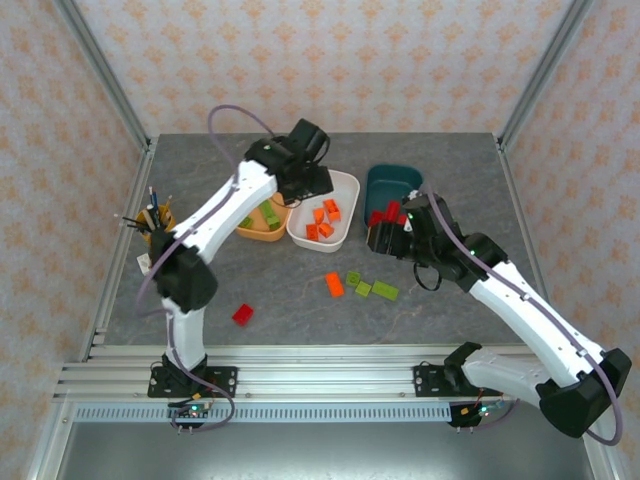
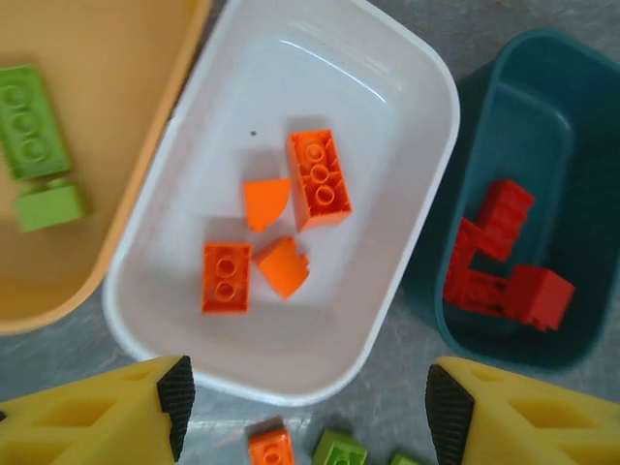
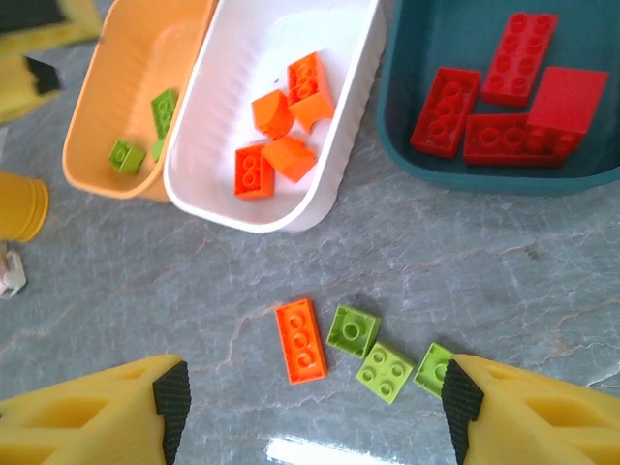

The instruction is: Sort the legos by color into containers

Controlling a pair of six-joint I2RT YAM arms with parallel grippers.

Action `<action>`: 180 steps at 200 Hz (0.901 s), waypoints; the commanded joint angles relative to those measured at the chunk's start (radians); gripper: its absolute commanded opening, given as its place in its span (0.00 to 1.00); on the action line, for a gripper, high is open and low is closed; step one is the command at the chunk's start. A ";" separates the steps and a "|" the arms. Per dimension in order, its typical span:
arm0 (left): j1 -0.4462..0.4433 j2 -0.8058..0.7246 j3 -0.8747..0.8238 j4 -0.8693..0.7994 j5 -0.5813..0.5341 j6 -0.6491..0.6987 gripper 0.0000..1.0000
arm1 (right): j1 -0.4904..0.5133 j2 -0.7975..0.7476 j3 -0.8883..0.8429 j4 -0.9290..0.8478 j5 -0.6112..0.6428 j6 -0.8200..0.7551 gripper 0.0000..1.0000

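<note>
My right end effector (image 3: 316, 402) hangs spread, empty, near the white tub (image 3: 339, 179). Orange brick (image 3: 301, 340) crowds green brick (image 3: 353, 330) there; I might pinch both.

Bright, even light from overhead. Shadows soft and short beside the loose bricks (image 3: 354, 331). White glare patch on the grey tabletop (image 3: 310, 450); faint sheen inside the white tub (image 2: 320, 68). Focus sharp, little blur.

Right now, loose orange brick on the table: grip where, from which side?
Straight down, fingers on the two long sides of the orange brick: it lies flat, studs down, narrowest that way. A green brick lies close beside one long side, apart: tight gap.
</note>
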 commanded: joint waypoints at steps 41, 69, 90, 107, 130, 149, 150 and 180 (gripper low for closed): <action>-0.051 -0.567 -0.549 -0.076 -0.288 -0.173 0.68 | 0.361 0.247 0.051 0.111 0.048 -0.052 0.70; -0.082 -0.869 -0.764 -0.204 -0.423 -0.301 0.68 | 0.557 0.483 0.199 0.145 0.080 -0.081 0.71; -0.089 -1.086 -0.852 -0.313 -0.469 -0.377 0.68 | 0.668 0.688 0.324 0.145 0.078 -0.173 0.73; -0.090 -1.223 -0.874 -0.397 -0.495 -0.412 0.68 | 0.703 0.833 0.424 0.124 0.079 -0.227 0.76; -0.091 -1.322 -0.850 -0.488 -0.521 -0.434 0.68 | 0.704 1.005 0.586 0.036 0.083 -0.253 0.89; -0.089 -1.350 -0.819 -0.546 -0.524 -0.441 0.68 | 0.705 1.096 0.681 -0.004 0.081 -0.266 0.93; -0.089 -1.351 -0.817 -0.548 -0.524 -0.441 0.68 | 0.705 1.100 0.685 -0.005 0.084 -0.265 0.93; -0.089 -1.385 -0.793 -0.593 -0.520 -0.443 0.68 | 0.694 1.205 0.807 -0.078 0.137 -0.254 0.98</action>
